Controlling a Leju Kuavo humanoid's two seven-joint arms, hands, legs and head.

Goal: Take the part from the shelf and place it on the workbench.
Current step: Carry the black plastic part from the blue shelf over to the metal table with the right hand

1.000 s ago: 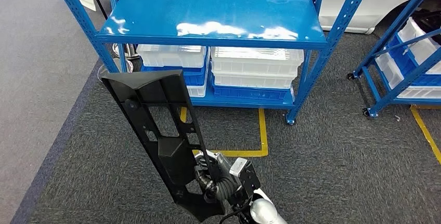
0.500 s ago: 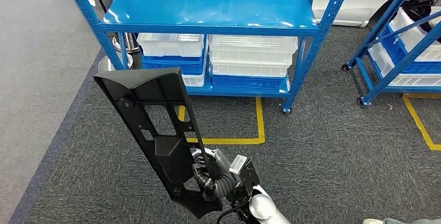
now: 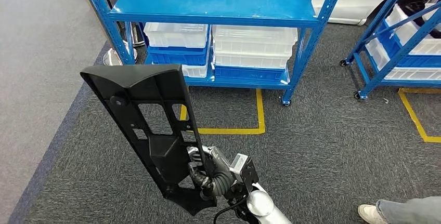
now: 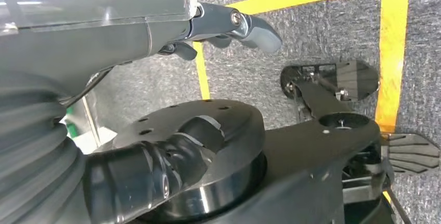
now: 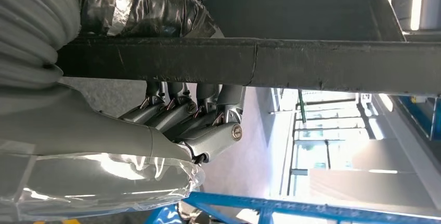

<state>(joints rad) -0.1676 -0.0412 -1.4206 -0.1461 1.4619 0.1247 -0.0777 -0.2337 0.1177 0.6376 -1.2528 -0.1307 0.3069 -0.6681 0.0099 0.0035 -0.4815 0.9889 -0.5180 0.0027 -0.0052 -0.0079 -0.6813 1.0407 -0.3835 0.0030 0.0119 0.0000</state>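
right hand (image 3: 210, 174): grips the lower end of the long black part (image 3: 151, 125), lower centre of frame | part: upright, tilted toward upper left, over grey carpet | left hand (image 4: 229, 26): holds nothing, fingers loosely apart | blue shelf (image 3: 213, 0): top centre, white bins beneath

My right robot hand (image 3: 208, 177) sits low in front of me on its silver arm, fingers (image 5: 182, 112) curled round the edge of the long black part (image 3: 151, 130), holding it tilted upward. My left robot hand (image 4: 229, 26) hangs with fingers loosely bent, holding nothing.
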